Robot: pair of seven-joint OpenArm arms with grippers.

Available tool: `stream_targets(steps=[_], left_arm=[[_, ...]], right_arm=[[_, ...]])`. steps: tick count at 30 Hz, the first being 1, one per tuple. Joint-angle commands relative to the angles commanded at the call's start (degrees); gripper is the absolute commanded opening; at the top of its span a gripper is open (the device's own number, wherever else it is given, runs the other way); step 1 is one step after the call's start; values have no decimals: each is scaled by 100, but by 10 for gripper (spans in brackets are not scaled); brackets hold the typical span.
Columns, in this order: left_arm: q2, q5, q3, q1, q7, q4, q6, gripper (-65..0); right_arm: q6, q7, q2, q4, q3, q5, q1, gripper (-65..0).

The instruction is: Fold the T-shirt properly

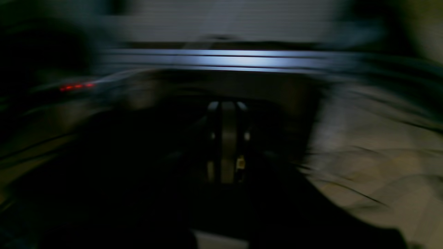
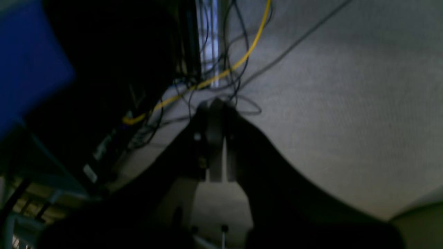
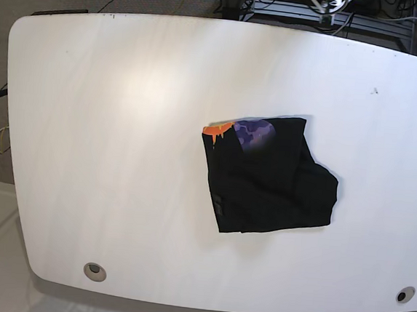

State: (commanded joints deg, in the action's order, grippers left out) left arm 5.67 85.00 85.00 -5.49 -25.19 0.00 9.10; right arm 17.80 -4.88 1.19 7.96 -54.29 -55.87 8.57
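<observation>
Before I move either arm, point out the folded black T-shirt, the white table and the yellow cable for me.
T-shirt [image 3: 264, 183]: base view, on the plain black middle of the cloth.
White table [image 3: 119, 177]: base view, on its bare top.
Yellow cable [image 2: 225, 73]: right wrist view, on its middle stretch.

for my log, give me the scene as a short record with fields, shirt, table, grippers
shirt: black T-shirt, folded into a compact uneven bundle
print: orange and purple, at the shirt's upper left in the base view
surface: white table, rounded corners, two round holes near its lower edge
contact: shirt lies on the table, no gripper touching it
left gripper: away from the shirt, wrist view dark and blurred
right gripper: away from the shirt
yellow cable: in right wrist view
</observation>
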Motion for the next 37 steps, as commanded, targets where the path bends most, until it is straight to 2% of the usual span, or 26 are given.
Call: stream_targets(steps=[16,37], left_arm=[[-53,0,0,343,695,0,0,-650],[-79,0,0,378,730,0,0,-650]], right_arm=[[0,-18,9,0,-35,35,-114,-650],[44,-44,-114,9,-44,35,-79,-650]])
